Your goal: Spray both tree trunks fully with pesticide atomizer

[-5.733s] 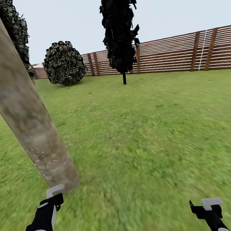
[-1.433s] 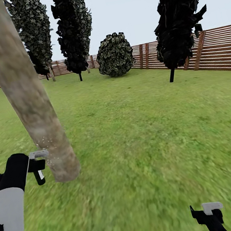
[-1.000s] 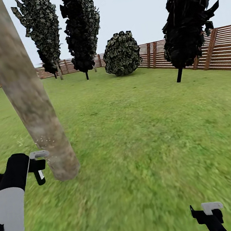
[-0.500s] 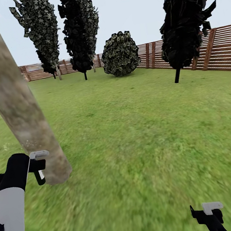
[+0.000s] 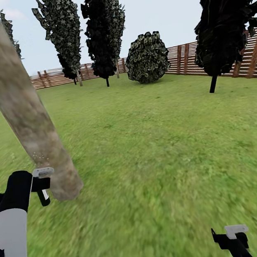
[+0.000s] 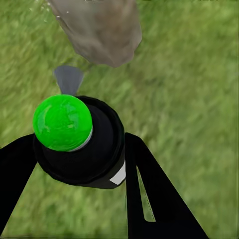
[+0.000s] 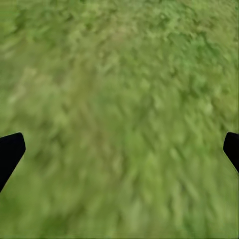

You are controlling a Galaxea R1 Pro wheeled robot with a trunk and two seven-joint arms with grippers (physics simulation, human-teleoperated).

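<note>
Two hands are mine. My left hand (image 5: 41, 185) is clenched around the pesticide atomizer (image 6: 82, 142); in the left wrist view my two black fingers (image 6: 154, 194) hug its dark body. Its bright green top sits just beside the foot of the tree trunk (image 5: 20, 105), near on the left. Tiny whitish specks of pesticide (image 5: 39, 157) dot the trunk low down. My right hand (image 5: 231, 240) hangs low at the near right, spread wide and holding nothing over the lawn (image 5: 161, 148). Far off stand dark narrow trees (image 5: 101, 28), a round bush (image 5: 147, 57) and the wooden fence (image 5: 183, 58).
</note>
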